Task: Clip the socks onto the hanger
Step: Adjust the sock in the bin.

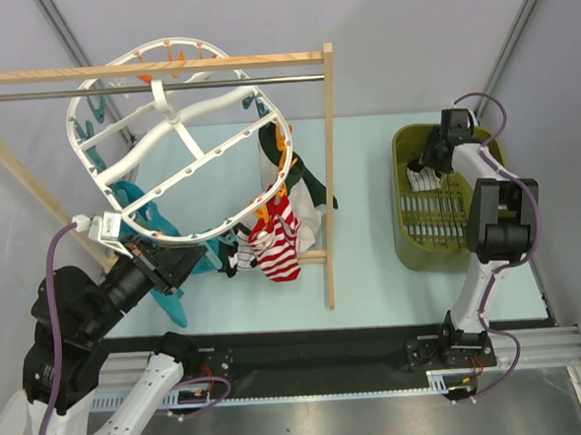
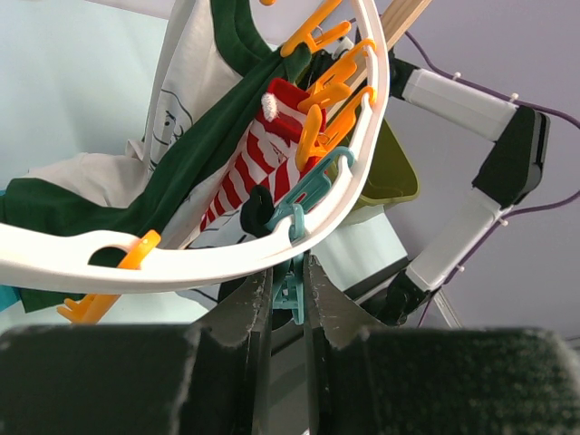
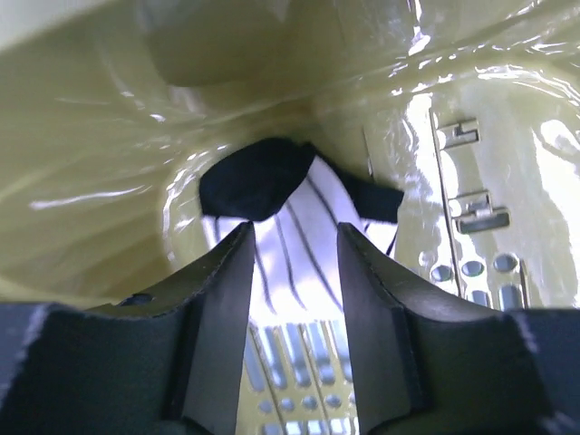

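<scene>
Red-striped sock (image 1: 278, 248) hangs on the white plastic oval hanger (image 1: 214, 102). My left gripper (image 2: 288, 272) pinches a teal clip (image 2: 289, 297); my open right gripper (image 3: 294, 240) is over a black-toed white sock (image 3: 304, 217) at the green basket's (image 1: 404, 201) far end.

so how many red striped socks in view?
1 for sure: a red-and-white sock hanging under the hanger rim by the orange clips, against the green garment. Its folds could hide a second, and the basket may hold more.
</scene>
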{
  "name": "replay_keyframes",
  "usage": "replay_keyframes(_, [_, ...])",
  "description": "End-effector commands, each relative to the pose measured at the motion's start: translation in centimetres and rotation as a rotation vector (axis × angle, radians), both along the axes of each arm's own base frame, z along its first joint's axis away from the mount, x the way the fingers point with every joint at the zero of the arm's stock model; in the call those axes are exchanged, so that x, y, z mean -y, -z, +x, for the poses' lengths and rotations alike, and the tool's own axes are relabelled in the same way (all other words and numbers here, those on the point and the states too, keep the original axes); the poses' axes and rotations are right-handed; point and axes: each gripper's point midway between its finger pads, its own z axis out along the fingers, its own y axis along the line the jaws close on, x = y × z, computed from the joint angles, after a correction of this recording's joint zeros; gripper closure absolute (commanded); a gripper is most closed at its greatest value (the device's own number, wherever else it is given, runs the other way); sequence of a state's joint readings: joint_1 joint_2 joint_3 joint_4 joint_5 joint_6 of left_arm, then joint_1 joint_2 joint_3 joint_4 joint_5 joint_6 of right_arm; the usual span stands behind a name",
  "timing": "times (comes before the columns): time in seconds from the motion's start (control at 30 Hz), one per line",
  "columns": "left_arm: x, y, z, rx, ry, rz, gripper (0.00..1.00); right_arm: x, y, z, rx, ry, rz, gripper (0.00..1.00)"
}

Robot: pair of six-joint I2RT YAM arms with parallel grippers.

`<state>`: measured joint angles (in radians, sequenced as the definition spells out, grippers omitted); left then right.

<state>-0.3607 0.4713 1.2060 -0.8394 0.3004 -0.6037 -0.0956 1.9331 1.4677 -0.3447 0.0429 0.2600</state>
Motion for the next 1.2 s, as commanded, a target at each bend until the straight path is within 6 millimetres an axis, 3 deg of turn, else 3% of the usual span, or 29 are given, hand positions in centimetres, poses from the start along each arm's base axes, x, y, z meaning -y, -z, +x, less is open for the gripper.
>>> replay_keyframes(0.0, [0.4,-0.9,-0.3,0.011,0.023,-0.023,1.00,1.2,1.1,0.9,-0.033,0.026,-0.054,0.55])
replay_keyframes(0.2, [0.5,-1.1,-0.1,0.013,0.026,-0.023,1.00,1.4,2.0,0.9,-0.055,0.030,-0.081,0.63])
replay_keyframes(0.4, [0.6,-1.0,-0.1,0.011,0.030,-0.028,1.00,1.1,0.7,1.0,-0.026,0.028,-0.115,0.92])
replay_keyframes(0.47, [0.6,-1.0,-0.1,0.011,0.033,-0.028,1.00,1.0,-0.6,0.9,-0.001,0.029,-0.123,1.00])
replay_keyframes(0.83, [0.6,-1.2,-0.3,0.022,0.037,-0.028,1.00,1.0,-8.9,0.8,0.198,0.026,-0.154,1.00])
replay_keyframes(0.93, [0.6,-1.1,-0.4,0.023,0.040,-0.027,1.00,0.7,-8.8,0.4,0.207,0.004,-0.144,1.00])
replay_keyframes(1.03, [0.6,-1.1,-0.4,0.026,0.042,-0.025,1.00,0.4,-7.4,-0.7,0.161,-0.008,-0.131,1.00])
replay_keyframes(1.07, [0.6,-1.2,-0.4,0.028,0.042,-0.026,1.00,0.3,-5.7,-1.7,0.120,-0.007,-0.119,1.00])
replay_keyframes(1.17, [0.6,-1.1,-0.5,0.027,0.042,-0.024,1.00,-0.1,-3.9,-3.7,0.083,0.014,-0.086,1.00])
